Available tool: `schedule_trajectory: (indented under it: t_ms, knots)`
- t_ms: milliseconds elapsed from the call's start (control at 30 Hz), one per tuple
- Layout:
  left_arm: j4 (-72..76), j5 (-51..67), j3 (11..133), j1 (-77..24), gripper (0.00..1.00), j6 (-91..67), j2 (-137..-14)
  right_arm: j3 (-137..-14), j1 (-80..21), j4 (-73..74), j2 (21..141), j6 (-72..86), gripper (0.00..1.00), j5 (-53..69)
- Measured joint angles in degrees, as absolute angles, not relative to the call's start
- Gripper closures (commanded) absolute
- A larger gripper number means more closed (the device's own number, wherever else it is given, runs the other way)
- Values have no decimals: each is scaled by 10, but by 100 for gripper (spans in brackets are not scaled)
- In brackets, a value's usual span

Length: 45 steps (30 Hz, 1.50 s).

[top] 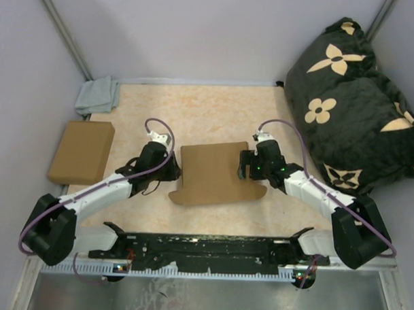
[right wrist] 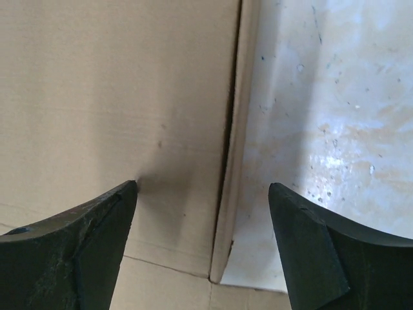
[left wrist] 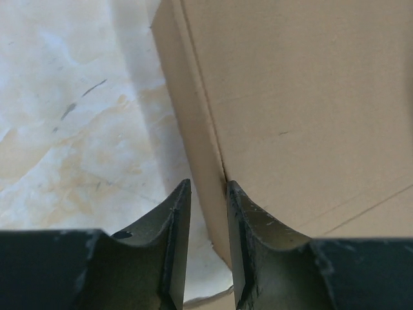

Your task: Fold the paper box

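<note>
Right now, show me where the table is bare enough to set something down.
Bare: the far strip of table between cloth and pillow, beyond the paper box; a thinner strip between it and the arm bases. Crowded: both box sides, left gripper and right gripper there.

Left wrist view: the left fingers point(left wrist: 155, 258) are cropped by the bottom edge, and the paper box point(left wrist: 303, 97) runs out past the top and right — whether the fingers pinch its side flap or merely straddle it cannot be told. Right wrist view: the right fingers point(right wrist: 77, 245) are cut off below, the paper box lost beyond the left and top edges. From above, both pairs can be seen at the left and right edges of the paper box; the pillow point(top: 351, 112) overruns the right edge.
</note>
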State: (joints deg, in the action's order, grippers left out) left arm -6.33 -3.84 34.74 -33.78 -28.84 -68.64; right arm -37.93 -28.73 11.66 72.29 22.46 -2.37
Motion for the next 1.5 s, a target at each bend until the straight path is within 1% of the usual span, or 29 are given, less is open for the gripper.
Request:
schedule_trajectory:
  t_ms: [267, 433, 600, 733, 833, 867, 900, 967, 1000, 1033, 1167, 1300, 1400, 1500]
  knots:
    - [14, -18, 369, -337, 66, -277, -766, -383, -287, 64, 759, 221, 21, 16]
    - [12, -27, 401, -336, 66, -265, -797, -409, -286, 57, 790, 220, 21, 18]
    - [-5, -52, 437, -332, 67, -250, -826, -461, -281, 66, 837, 219, 21, 18]
    - [-29, -58, 482, -315, 66, -235, -852, -504, -279, 71, 871, 218, 18, 15]
    - [-51, -61, 531, -298, 64, -224, -863, -531, -280, 81, 878, 219, 14, 6]
    - [-57, -64, 547, -295, 62, -220, -862, -541, -280, 86, 878, 219, 11, 2]
    - [-60, -69, 559, -293, 54, -216, -860, -551, -280, 90, 877, 219, 9, -3]
    - [-62, -79, 572, -291, 42, -208, -848, -560, -281, 94, 866, 218, 4, -14]
    - [-65, -83, 572, -291, 38, -209, -835, -560, -282, 98, 851, 216, 1, -21]
    - [-67, -87, 566, -292, 35, -208, -814, -559, -283, 102, 837, 216, 1, -28]
    - [-40, -88, 500, -292, 33, -213, -717, -543, -284, 104, 757, 230, 1, -52]
    - [-13, -86, 419, -292, 33, -235, -649, -501, -284, 84, 680, 249, 1, -37]
    - [-7, -89, 384, -292, 33, -249, -642, -462, -284, 66, 655, 256, 1, -18]
    - [-6, -98, 387, -291, 33, -253, -670, -456, -284, 79, 675, 262, 1, -16]
